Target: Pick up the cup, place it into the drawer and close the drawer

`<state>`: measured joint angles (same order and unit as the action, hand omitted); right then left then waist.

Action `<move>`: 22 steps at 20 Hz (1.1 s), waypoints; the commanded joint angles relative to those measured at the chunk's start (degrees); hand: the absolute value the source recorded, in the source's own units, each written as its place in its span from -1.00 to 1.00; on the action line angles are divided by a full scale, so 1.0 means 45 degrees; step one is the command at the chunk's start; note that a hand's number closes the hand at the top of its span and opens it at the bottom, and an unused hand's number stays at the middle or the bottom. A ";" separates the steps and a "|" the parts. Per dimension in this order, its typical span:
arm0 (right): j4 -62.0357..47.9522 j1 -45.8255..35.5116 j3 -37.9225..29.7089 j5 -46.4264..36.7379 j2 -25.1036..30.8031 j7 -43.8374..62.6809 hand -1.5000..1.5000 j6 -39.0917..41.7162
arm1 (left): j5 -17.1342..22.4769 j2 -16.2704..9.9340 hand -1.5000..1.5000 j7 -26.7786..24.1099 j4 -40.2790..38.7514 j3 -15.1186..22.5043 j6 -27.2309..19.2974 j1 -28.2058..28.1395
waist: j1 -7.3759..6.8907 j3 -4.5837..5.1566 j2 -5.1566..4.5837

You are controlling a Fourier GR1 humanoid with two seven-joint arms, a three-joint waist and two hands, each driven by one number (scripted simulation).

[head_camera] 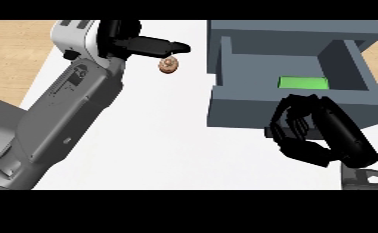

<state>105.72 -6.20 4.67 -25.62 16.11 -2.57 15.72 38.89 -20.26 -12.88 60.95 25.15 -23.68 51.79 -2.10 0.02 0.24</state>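
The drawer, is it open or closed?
Open. The drawer is pulled out, showing its inside with the green cup lying in it.

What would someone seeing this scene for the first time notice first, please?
The open grey drawer at the upper right draws the eye, with the bright green cup lying in it. At the upper left, the left hand reaches over the white counter, its fingers just above a small brown donut. The black right hand sits with curled fingers at the drawer's front wall, lower right.
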 commanded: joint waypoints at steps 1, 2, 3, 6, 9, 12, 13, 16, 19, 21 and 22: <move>-0.1173 -0.0334 0.1051 -0.2123 0.0249 -0.0648 1.00 -0.0570 | 0.0112 -0.0959 -1.00 0.0134 0.0968 -0.0477 0.0586 -0.1233 | 0.0126 -0.0002 -0.0032; -0.2038 -0.0815 0.1739 -0.3206 0.0078 -0.0258 1.00 -0.0929 | 0.0003 -0.0726 -1.00 0.0185 0.1146 -0.0381 0.0129 -0.0953 | -0.0083 -0.0003 -0.0047; -0.2731 -0.1098 0.1387 -0.3302 0.0531 -0.0831 1.00 -0.0946 | -0.0044 -0.0724 -1.00 -0.0193 0.1284 -0.0246 0.0229 -0.1926 | -0.0140 -0.0004 -0.0068; -0.4440 -0.1656 0.2026 -0.4746 0.0129 -0.1238 1.00 -0.2128 | 0.0200 -0.1610 -1.00 0.0136 0.2089 -0.0835 0.0826 -0.2308 | -0.0046 -0.0009 -0.0066; -0.6570 -0.2738 0.2301 -0.5677 -0.0176 -0.1535 1.00 -0.2847 | 0.0201 -0.1889 -1.00 -0.0224 0.3013 -0.0811 0.1247 -0.3648 | -0.0219 -0.0012 -0.0089; -0.9517 -0.4476 0.1927 -0.6042 -0.0843 -0.2088 1.00 -0.3778 | 0.0127 -0.1718 -1.00 -0.0810 0.2301 -0.1317 0.1595 -0.3903 | -0.0023 -0.0013 -0.0177; -0.9751 -0.4386 0.1700 -0.5926 -0.0726 -0.2295 1.00 -0.3836 | 0.0603 -0.2779 -1.00 -0.0165 0.3497 -0.1822 0.2171 -0.4517 | -0.0043 -0.0013 -0.0099; -1.2428 -0.5616 0.1380 -0.6194 -0.1492 -0.3004 1.00 -0.5043 | 0.0085 -0.2373 -1.00 -0.0317 0.3890 -0.1694 0.1685 -0.5183 | 0.0018 -0.0017 -0.0127; -1.4376 -0.7080 0.0232 -0.5503 -0.0772 -0.4301 1.00 -0.4811 | 0.0346 -0.2937 -1.00 -0.0420 0.3987 -0.2323 0.2589 -0.5779 | -0.0005 -0.0017 -0.0160; -1.5925 -0.8369 0.0128 -0.5770 -0.1365 -0.3766 1.00 -0.4959 | 0.0251 -0.2783 -1.00 -0.0620 0.4039 -0.2220 0.2737 -0.5936 | -0.0213 -0.0021 -0.0236; -1.6595 -0.8765 -0.0233 -0.5526 -0.1015 -0.4181 1.00 -0.4747 | 0.0271 -0.2699 -1.00 -0.0426 0.4165 -0.2221 0.2644 -0.5759 | -0.0234 -0.0026 -0.0260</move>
<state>42.85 -38.29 7.04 -51.14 11.35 -19.17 -5.20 40.27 -32.53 -14.36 78.66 15.84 -13.06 27.43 -2.78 0.03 -0.38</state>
